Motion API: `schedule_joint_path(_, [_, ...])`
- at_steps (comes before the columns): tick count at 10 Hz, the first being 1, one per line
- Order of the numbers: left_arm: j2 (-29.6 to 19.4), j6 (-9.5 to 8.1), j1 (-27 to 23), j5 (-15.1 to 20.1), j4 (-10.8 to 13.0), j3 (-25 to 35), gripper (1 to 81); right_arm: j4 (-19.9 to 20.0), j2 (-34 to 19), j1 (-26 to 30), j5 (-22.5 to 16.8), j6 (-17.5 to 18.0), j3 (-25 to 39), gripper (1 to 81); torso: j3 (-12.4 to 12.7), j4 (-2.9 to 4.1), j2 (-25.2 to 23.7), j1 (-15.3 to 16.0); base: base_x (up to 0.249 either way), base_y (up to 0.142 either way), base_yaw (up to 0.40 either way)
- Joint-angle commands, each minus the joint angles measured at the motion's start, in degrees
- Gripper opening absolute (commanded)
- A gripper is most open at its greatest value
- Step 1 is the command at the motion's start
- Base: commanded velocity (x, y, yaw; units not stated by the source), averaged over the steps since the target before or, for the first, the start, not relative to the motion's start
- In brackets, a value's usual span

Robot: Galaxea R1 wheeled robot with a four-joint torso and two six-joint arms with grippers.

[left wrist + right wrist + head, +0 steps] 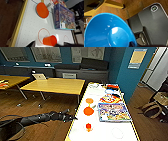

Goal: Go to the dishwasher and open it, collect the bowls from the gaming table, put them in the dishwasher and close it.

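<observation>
The gaming table (pixel 105 130) is long and white-topped, with a colourful board-game box (pixel 113 112) on it. An orange bowl (pixel 88 111) rests near its left edge, with a smaller orange bowl (pixel 89 100) just beyond it. An orange cup (pixel 88 127) lies tipped on its side nearer to me. My left gripper (pixel 71 118) hovers open at the table's left edge, level with the cup. The left wrist view looks along the tabletop, with the orange cup (pixel 49 40) close and the orange bowl (pixel 42 10) farther off. A blue bowl (pixel 109 32) looms large in the right wrist view, with my right gripper (pixel 132 44) shut on its rim.
Yellow-topped tables (pixel 57 85) stand to the left over a wooden floor, one carrying a laptop (pixel 40 76). Bags (pixel 150 109) sit on the floor to the right of the gaming table, beside a teal wall. More game boards (pixel 110 98) lie at the table's far end.
</observation>
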Motion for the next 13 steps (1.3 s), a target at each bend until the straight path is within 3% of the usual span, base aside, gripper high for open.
schedule_joint_path(1, [4.13, 0.14, -8.37, 1.23, 1.24, -3.29, 81.1, -1.55, -1.37, 1.81, -1.62, 0.06, 0.39, 1.0, 0.00, 0.00, 0.00, 0.00, 0.000, 0.000, 0.000])
schedule_joint_path(6, [10.29, 0.14, -7.76, 1.58, 3.09, -6.36, 81.1, -1.55, -0.32, 1.73, -1.97, -0.03, -0.75, 1.0, 0.00, 0.00, 0.00, 0.02, 0.000, 0.000, 0.000])
schedule_joint_path(13, [11.53, 0.14, -6.79, 1.67, 3.97, -6.37, 81.1, -1.64, 0.65, 1.90, -2.31, -0.21, -1.72, 1.0, -0.02, 0.00, 0.02, 0.02, 0.000, 0.000, 0.000])
